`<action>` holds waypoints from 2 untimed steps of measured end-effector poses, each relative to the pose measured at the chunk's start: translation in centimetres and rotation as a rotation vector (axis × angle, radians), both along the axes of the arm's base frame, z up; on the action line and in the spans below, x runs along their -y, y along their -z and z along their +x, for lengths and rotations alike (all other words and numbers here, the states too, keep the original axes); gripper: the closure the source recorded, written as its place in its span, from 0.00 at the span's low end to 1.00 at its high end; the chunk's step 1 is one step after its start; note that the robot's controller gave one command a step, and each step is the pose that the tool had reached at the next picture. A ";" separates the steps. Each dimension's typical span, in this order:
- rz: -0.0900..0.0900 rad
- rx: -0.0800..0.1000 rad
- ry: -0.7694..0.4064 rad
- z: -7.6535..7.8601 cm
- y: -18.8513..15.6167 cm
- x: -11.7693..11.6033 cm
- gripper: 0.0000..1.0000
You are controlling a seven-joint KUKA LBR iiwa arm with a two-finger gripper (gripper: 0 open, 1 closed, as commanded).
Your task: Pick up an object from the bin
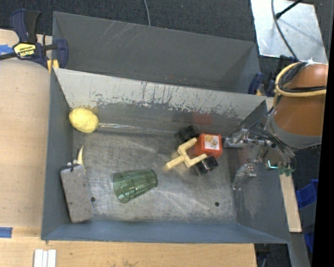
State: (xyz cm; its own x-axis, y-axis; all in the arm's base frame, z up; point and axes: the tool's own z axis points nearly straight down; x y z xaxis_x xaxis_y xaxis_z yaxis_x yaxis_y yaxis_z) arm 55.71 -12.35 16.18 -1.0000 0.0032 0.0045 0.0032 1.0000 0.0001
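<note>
Gripper point(243, 176), open-or-closed can't tell, sits near right wall of bin point(156, 59), beside orange-yellow-black toy truck point(197, 151) mid-bin; probably light rigid plastic, grab across orange body.

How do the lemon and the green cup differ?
Colour: the lemon is opaque yellow, the cup see-through green.
Shape and pose: the lemon is a rounded lump, while the cup is tapered and lies tipped on its side.
Place: the lemon sits by the far-left corner of the bin, and the cup lies out on the floor, nearer the front.
Shared: both lie loose in the left half, touching no other object.
</note>
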 end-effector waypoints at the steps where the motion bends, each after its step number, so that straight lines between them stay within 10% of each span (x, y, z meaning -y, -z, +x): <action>1: -0.001 0.008 -0.002 0.2 -0.5 0.0 0.00; 2: -0.004 0.019 -0.094 1.3 4.5 -2.9 0.00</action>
State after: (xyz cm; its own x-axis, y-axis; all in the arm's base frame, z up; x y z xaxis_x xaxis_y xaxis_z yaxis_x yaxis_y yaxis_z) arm 57.01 -9.47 11.70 -0.9958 -0.0908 -0.0139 -0.0908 0.9959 -0.0047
